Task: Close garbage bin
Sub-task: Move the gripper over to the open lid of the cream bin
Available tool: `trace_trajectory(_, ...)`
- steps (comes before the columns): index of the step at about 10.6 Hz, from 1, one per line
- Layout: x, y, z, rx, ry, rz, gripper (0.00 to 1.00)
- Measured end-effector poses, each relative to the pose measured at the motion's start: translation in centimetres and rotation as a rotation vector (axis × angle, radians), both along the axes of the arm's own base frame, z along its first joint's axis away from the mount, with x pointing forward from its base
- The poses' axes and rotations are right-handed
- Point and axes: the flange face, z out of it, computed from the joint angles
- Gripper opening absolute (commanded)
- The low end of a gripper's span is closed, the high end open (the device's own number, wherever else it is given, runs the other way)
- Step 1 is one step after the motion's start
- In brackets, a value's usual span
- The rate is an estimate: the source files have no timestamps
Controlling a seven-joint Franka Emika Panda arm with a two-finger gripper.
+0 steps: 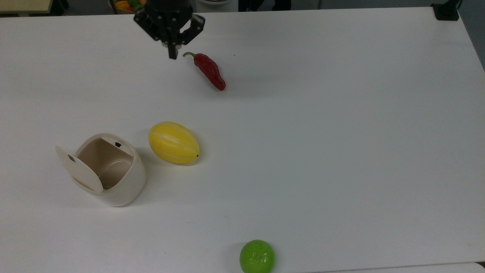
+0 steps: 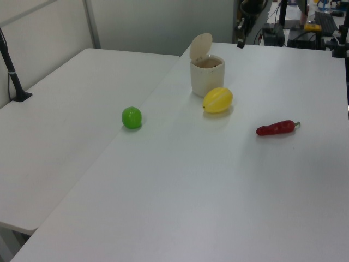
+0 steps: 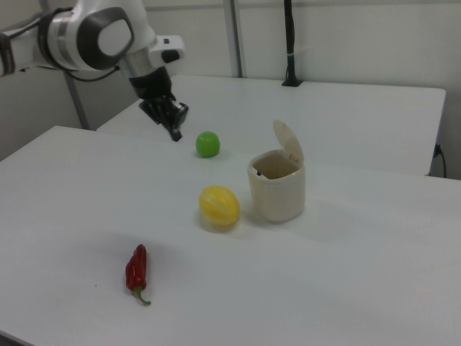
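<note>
The garbage bin is a cream-beige tub standing on the white table at the top view's left. Its round lid is tipped up on the hinge, so the inside shows. The left view has the bin at the back with its lid upright, and the right view has the bin near the middle with its lid raised. My gripper hangs shut with nothing in it, far from the bin, just left of the chili's stem in the top view. It also appears as gripper and gripper.
A yellow melon lies close to the bin's right in the top view. A red chili pepper lies near the gripper. A green ball sits by the table's front edge. A basket of fruit stands beyond the far edge.
</note>
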Motion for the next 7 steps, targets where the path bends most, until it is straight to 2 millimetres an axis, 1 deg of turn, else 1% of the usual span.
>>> trace_trajectory(2, 2.0, -2.5, -0.5, 0.003, -0.111, -0.047, 0.00)
trace_trajectory(5, 4.3, -7.5, -0.8, -0.006, -0.268, -0.115, 0.00)
trace_trajectory(7, 5.7, -10.0, -1.0, -0.015, -0.344, -0.146, 0.00)
